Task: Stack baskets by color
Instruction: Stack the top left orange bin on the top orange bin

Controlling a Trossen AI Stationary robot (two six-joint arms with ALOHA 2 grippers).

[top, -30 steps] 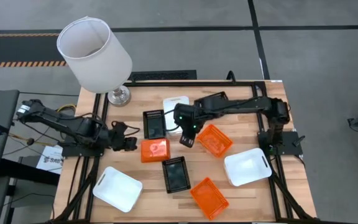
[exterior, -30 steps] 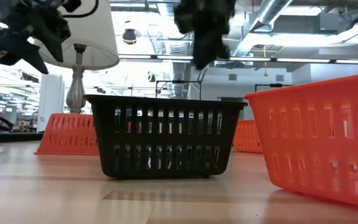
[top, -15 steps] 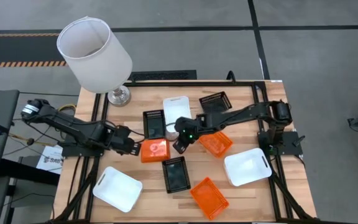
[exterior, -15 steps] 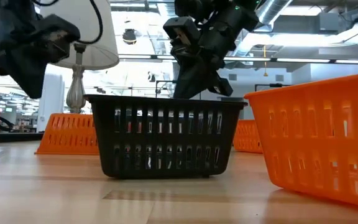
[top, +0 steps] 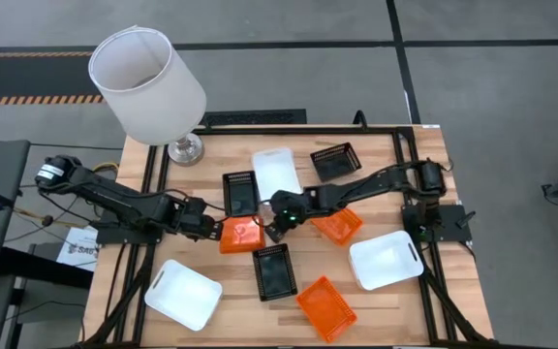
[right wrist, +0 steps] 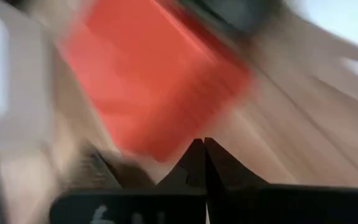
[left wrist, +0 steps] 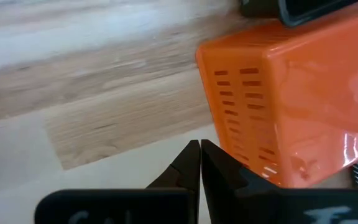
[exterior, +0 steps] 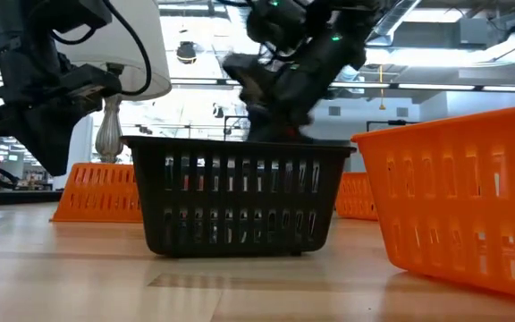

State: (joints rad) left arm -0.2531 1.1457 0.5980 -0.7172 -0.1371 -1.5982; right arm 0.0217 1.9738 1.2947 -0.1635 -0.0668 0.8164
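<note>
Now the left gripper [top: 211, 225] sits at the table's middle-left with its fingers [left wrist: 191, 163] pressed together on nothing, the tips just beside the upturned orange basket [top: 241, 234], which lies bottom-up on the wooden table [top: 395, 301] at 3 o'clock from that gripper. The right gripper [top: 277, 219] hangs at 3 o'clock of that same basket, its fingers [right wrist: 201, 163] also pressed together and holding nothing, the tips close to the basket's edge; whether they touch it I cannot tell.

Outward from there: a black basket [top: 241, 193] lies at 12 o'clock of the upturned one, with a white basket [top: 275, 173] just beside it at its 3 o'clock. A second black basket [top: 274, 270] lies at 5 o'clock of the upturned one. Another orange basket [top: 337, 222] rests under the right arm, and a third black one [top: 336, 160] lies toward the far edge. Along the near side lie a white basket [top: 183, 293] at 7 o'clock of the table's middle, an orange one [top: 325, 308] at 5 o'clock, and a white one [top: 387, 260] at 4 o'clock. The lamp [top: 149, 87] stands at the far-left corner.
</note>
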